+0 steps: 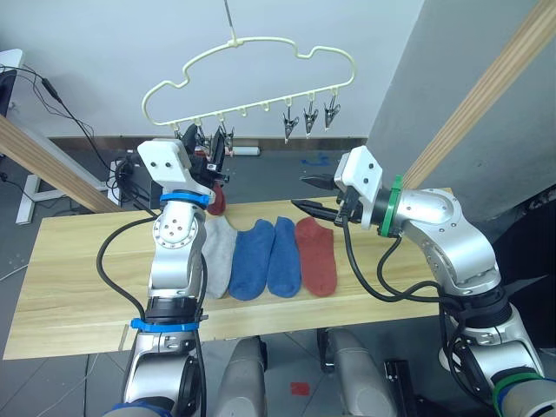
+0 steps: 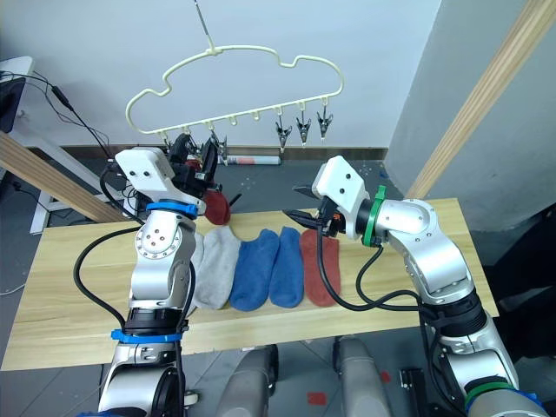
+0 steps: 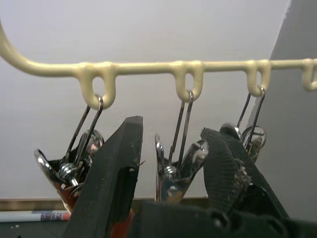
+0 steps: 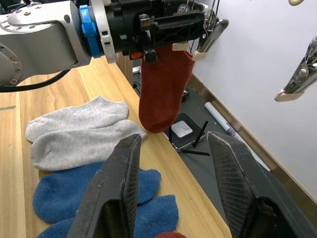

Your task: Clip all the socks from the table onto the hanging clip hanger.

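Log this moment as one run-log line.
left gripper: open around a clip on clip hanger | rust red sock: hanging by it | right gripper: open, empty | table: five socks left

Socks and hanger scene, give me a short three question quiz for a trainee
1. How many socks lie flat on the table?
2. True or false: the red sock at the left hand hangs by the hanger.
3. The right hand is: A) open and empty, B) shut on a blue sock.

Key:
1. Five: two grey, two blue, one red.
2. True.
3. A.
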Tool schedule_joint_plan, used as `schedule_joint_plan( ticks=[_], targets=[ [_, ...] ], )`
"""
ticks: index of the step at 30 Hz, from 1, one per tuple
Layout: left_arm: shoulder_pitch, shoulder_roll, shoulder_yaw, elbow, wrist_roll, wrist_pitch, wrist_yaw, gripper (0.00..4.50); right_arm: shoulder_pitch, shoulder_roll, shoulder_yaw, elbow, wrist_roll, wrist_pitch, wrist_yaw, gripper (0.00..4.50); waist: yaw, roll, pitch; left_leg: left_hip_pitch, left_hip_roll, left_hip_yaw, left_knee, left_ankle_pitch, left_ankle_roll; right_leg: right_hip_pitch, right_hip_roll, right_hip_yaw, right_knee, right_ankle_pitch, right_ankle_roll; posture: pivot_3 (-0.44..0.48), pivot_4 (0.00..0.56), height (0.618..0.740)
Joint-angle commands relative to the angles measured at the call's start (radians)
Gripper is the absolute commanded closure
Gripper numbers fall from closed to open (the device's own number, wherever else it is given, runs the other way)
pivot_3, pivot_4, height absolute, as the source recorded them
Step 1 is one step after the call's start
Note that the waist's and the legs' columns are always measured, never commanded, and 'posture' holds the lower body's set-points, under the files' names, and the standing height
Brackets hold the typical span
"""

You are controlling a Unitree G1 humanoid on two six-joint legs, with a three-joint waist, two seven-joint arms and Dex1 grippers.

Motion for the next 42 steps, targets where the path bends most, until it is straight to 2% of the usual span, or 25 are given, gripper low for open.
schedule_joint_plan(
  ticks=[1, 4, 7, 11, 13, 19, 22, 26, 27, 31, 40, 42],
  targets=[
    [-0.003, 0.002, 0.003, -0.047, 0.002, -0.026, 0.000, 2.37, -0.010, 0.001, -0.015, -0.023, 0.019, -0.026, -0.001, 2.30, 0.000, 0.000, 0.000, 0.000, 0.000, 0.000, 0.000, 0.000, 0.000, 0.000, 0.000, 0.000, 0.000, 0.000, 0.000, -0.077, 0.344, 0.740],
    [-0.002, 0.005, 0.004, -0.041, 0.003, -0.021, -0.002, 2.37, -0.014, 0.012, -0.021, -0.022, 0.026, -0.027, -0.007, 2.30, 0.000, 0.000, 0.000, 0.000, 0.000, 0.000, 0.000, 0.000, 0.000, 0.000, 0.000, 0.000, 0.000, 0.000, 0.000, -0.077, 0.343, 0.740],
    [-0.004, 0.004, 0.006, -0.039, -0.005, -0.022, -0.008, 2.95, -0.016, 0.020, -0.028, -0.021, 0.035, -0.027, -0.011, 2.25, 0.000, 0.000, 0.000, 0.000, 0.000, 0.000, 0.000, 0.000, 0.000, 0.000, 0.000, 0.000, 0.000, 0.000, 0.000, -0.078, 0.343, 0.740],
    [-0.009, 0.004, 0.007, -0.043, -0.012, -0.016, -0.013, 4.03, -0.014, 0.018, -0.029, -0.025, 0.045, -0.026, -0.015, 2.25, 0.000, 0.000, 0.000, 0.000, 0.000, 0.000, 0.001, 0.000, 0.000, 0.000, 0.000, 0.000, 0.001, 0.000, 0.000, -0.078, 0.342, 0.740],
    [-0.009, 0.004, 0.009, -0.047, -0.014, -0.012, -0.013, 4.31, -0.011, 0.016, -0.027, -0.026, 0.048, -0.026, -0.019, 2.25, 0.000, 0.000, 0.000, 0.000, 0.000, 0.000, 0.001, 0.000, 0.000, 0.000, 0.000, 0.000, 0.001, 0.000, 0.000, -0.076, 0.340, 0.740],
    [-0.005, 0.019, 0.011, -0.065, -0.009, 0.005, -0.019, 4.31, -0.004, 0.031, -0.020, 0.002, 0.029, -0.019, -0.068, 2.25, 0.000, 0.000, 0.000, 0.000, 0.000, 0.000, 0.002, 0.000, 0.000, 0.000, 0.000, 0.000, 0.003, 0.000, 0.000, -0.072, 0.340, 0.740],
    [0.000, 0.027, 0.005, -0.079, -0.008, 0.017, -0.031, 4.31, 0.020, 0.057, -0.006, 0.059, 0.009, -0.022, -0.115, 1.67, 0.000, 0.000, 0.000, 0.000, 0.000, 0.000, 0.003, 0.000, 0.000, 0.000, 0.000, 0.000, 0.005, 0.000, 0.000, -0.067, 0.337, 0.740],
    [0.001, 0.032, 0.004, -0.091, -0.016, 0.041, -0.045, 4.31, 0.062, 0.069, 0.045, 0.162, -0.094, -0.091, -0.192, 0.37, 0.001, 0.000, 0.000, 0.000, 0.000, 0.000, 0.006, 0.000, 0.000, 0.000, 0.000, 0.000, 0.008, 0.000, 0.000, -0.061, 0.334, 0.740],
    [0.001, 0.034, 0.004, -0.093, -0.017, 0.045, -0.049, 4.31, 0.074, 0.077, 0.055, 0.196, -0.111, -0.103, -0.205, 0.30, 0.002, 0.000, 0.000, 0.000, -0.001, 0.000, 0.008, 0.000, 0.000, 0.000, 0.000, 0.000, 0.009, 0.000, 0.000, -0.060, 0.334, 0.740],
    [0.001, 0.043, 0.007, -0.099, -0.019, 0.064, -0.061, 4.31, 0.117, 0.147, 0.061, 0.384, -0.171, -0.161, -0.306, 0.30, 0.001, -0.001, 0.000, 0.000, -0.001, 0.000, 0.012, 0.000, 0.000, 0.000, 0.000, 0.001, 0.011, 0.000, 0.000, -0.054, 0.335, 0.740],
    [-0.001, 0.063, 0.018, -0.102, -0.026, 0.098, -0.081, 4.31, 0.088, 0.245, 0.019, 0.710, -0.208, -0.262, -0.389, 0.30, 0.001, -0.001, 0.000, 0.001, 0.000, 0.000, 0.012, 0.001, -0.001, 0.000, 0.001, 0.002, 0.013, 0.000, 0.000, -0.047, 0.337, 0.740],
    [0.002, 0.067, 0.018, -0.103, -0.026, 0.102, -0.085, 4.31, 0.069, 0.254, 0.010, 0.778, -0.211, -0.271, -0.391, 0.68, 0.001, -0.001, 0.000, 0.001, 0.000, 0.000, 0.012, 0.001, -0.001, 0.000, 0.001, 0.002, 0.013, 0.000, 0.000, -0.047, 0.337, 0.740]
  ],
)
